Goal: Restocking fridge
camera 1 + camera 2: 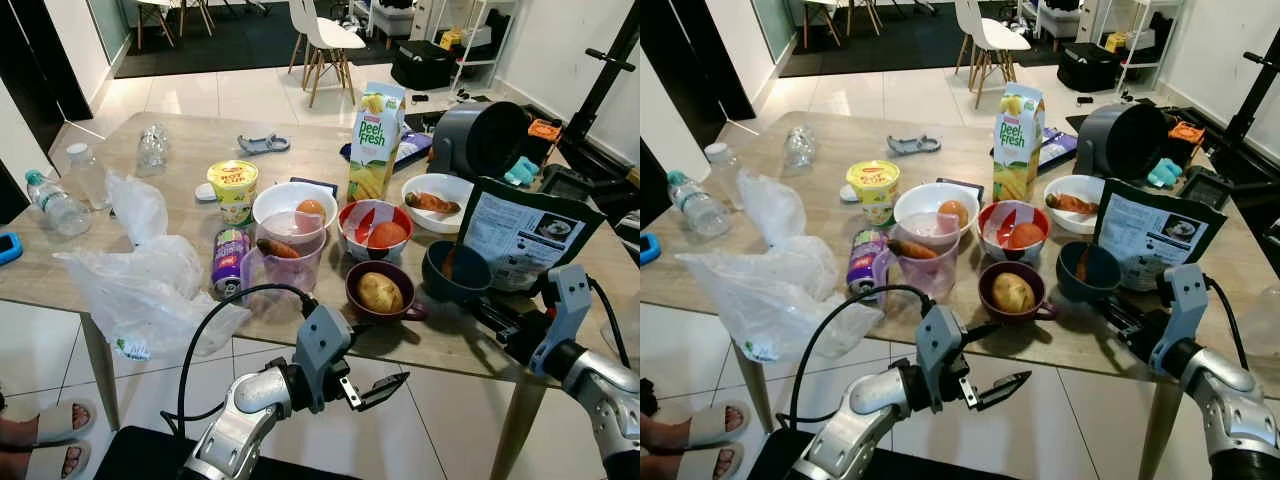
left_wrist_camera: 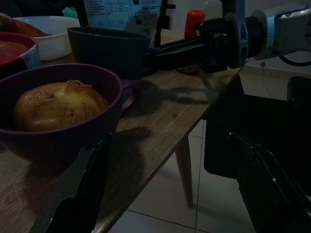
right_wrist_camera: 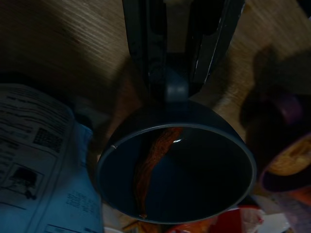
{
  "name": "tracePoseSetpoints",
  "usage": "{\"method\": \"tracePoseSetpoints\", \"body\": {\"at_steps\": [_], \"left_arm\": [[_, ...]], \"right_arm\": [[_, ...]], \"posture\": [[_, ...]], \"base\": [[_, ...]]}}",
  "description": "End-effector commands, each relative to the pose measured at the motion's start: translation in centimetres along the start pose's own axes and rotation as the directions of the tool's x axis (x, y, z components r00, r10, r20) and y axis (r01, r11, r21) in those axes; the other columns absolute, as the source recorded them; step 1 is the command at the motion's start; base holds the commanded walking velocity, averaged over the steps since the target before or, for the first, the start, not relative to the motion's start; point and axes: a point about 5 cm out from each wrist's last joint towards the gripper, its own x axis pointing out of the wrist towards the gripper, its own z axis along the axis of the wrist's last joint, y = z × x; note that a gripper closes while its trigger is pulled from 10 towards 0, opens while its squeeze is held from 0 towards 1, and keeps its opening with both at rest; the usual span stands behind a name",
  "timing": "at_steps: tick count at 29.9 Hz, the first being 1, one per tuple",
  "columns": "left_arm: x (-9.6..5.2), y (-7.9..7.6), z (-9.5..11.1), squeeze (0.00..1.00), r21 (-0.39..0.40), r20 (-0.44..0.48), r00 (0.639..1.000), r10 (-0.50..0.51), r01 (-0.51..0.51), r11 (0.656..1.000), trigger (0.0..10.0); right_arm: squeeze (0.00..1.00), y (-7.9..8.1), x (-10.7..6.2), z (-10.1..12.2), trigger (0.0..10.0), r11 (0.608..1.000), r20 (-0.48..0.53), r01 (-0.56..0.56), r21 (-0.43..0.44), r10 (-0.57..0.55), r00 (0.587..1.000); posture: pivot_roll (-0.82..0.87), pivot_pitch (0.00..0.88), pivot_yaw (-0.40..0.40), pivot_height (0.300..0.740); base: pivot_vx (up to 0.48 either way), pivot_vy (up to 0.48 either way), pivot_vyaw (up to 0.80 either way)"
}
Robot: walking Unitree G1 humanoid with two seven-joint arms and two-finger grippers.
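Your wooden desk fills the middle of the head views, crowded with groceries. Count five bowls: one white bowl with an orange fruit at centre, one red bowl of tomatoes right of it, a second white bowl further right holding a sweet potato, one purple cup-bowl with a potato at the near edge, and one dark blue cup beside it, lower right, with a long reddish vegetable inside.

You also have one juice carton upright at upper centre, one yellow tub, one purple can, one clear pink jug holding a carrot, three plastic bottles along the left edge and upper left, clear plastic bags at lower left, and one dark printed pouch standing at right.

Your right end effector sits at lower right; its fingers are closed on the dark blue cup's handle, as the right wrist view shows. Your left end effector hangs at lower centre, below the desk edge, fingers spread apart and holding nothing, just short of the purple cup-bowl.

A person's sandalled feet show at the bottom left corner.
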Motion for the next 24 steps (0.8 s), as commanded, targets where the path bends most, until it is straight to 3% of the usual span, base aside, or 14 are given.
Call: {"method": "tracePoseSetpoints", "body": {"at_steps": [1,11,24], "left_arm": [[-0.1,0.0,-0.1,0.0,0.01,-0.009,1.0,-0.008,0.008,1.0,10.0],[-0.3,-0.3,-0.8,0.0,0.01,-0.038,0.999,-0.004,0.005,1.0,10.0],[-0.8,-0.2,-1.9,0.0,0.009,-0.106,0.994,0.02,-0.019,1.0,10.0]], "right_arm": [[0.0,-0.3,-0.8,1.1,10.0,1.0,0.05,-0.016,-0.021,0.017,0.999],[0.0,-1.1,-3.5,2.0,10.0,0.996,0.048,-0.061,-0.067,0.064,0.997],[0.0,-1.5,-6.6,2.6,10.0,0.991,0.015,-0.122,-0.057,0.123,0.992]], "posture": [[0.06,0.053,0.0,0.74],[0.06,0.056,-0.002,0.74],[0.06,0.056,0.001,0.74]], "base": [[0.0,0.0,0.0],[0.0,0.0,0.0],[0.0,0.0,0.0]]}}
